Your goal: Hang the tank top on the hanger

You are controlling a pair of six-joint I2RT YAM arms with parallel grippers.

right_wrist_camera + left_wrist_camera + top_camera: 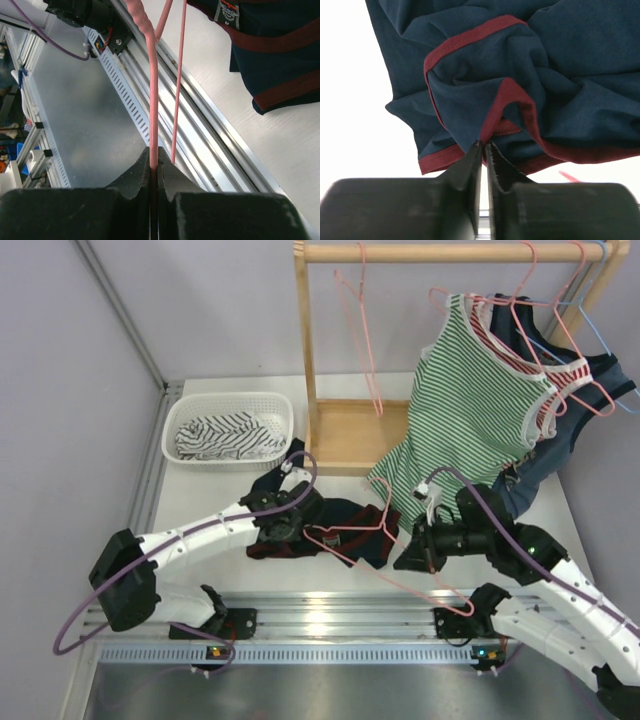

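We see the dark navy sleeveless tank top (335,523) with maroon trim lying crumpled on the white table (250,570) between the two arms, in front of the wooden clothes rack (308,360). It is bunched so tightly that none of its chest print can be read, and the left arm covers its left part from above. The left gripper (283,527) sits on that covered edge. In the left wrist view its jaws are drawn almost together, with the tips (482,145) nipping a fold of maroon hem on the tank top (530,70). How much cloth lies between them we cannot make out. The right gripper (408,552) is clamped tight on the thin pink wire hanger (352,557), and the wrist view shows the wire (152,100) pinched between its closed jaws (154,167). The hanger lies across the right side of the tank top, with its long bar running towards the aluminium rail (330,625). Part of the garment (280,55), with its neck label and two trimmed edges, shows in that view, cut off by the frame. Behind, a green-and-white striped top (470,410) hangs on the rack and partly hides a plain navy top (560,440). A white plastic basket (228,403) at the back left holds striped cloth that we cannot identify further.
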